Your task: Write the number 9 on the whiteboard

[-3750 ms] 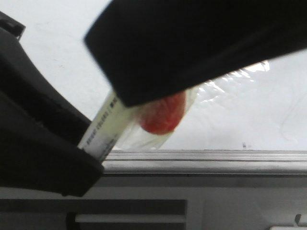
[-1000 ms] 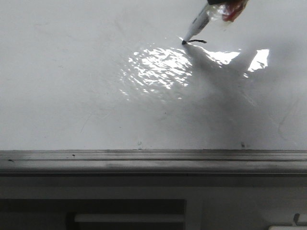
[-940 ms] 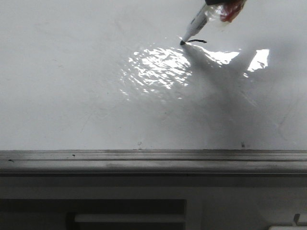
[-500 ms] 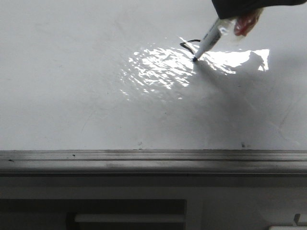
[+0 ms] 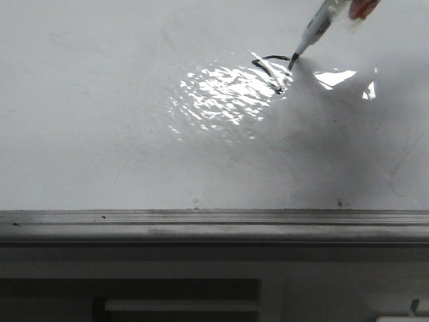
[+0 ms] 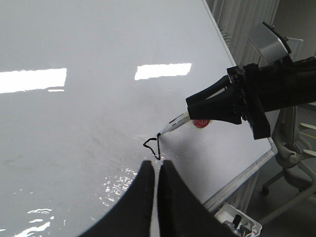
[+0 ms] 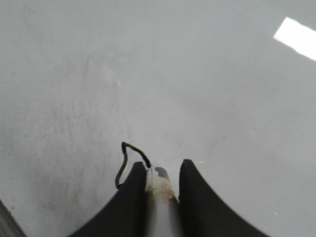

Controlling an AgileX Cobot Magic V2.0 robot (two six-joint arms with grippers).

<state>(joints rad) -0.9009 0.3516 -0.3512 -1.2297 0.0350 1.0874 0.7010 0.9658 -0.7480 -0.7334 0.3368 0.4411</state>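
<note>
The whiteboard (image 5: pixel 100 134) is glossy white with glare and a grey rim (image 5: pixel 201 218). On it is a small, thin black, roughly triangular loop (image 5: pixel 255 64), part of the number 9; no long stroke shows. My right gripper (image 7: pixel 160 165) is shut on a white marker (image 7: pixel 161 190), whose tip touches the board at the loop's upper right corner (image 5: pixel 295 58). The left wrist view shows that gripper (image 6: pixel 232 98), the marker (image 6: pixel 177 121) and the loop (image 6: pixel 144 144). My left gripper (image 6: pixel 156 165) is shut and empty, hovering well back from the loop.
A dark grey slotted panel (image 5: pixel 181 288) lies below the board's near rim. In the left wrist view an office chair (image 6: pixel 296 148) and a small white box (image 6: pixel 237 222) stand beyond the board's edge. A red blob (image 6: pixel 201 123) sits on the marker's body.
The marker tip ran from the short top stroke's left end diagonally down and right, then back up to the stroke's right end, closing the loop. Earlier the arms blocked the front view.
</note>
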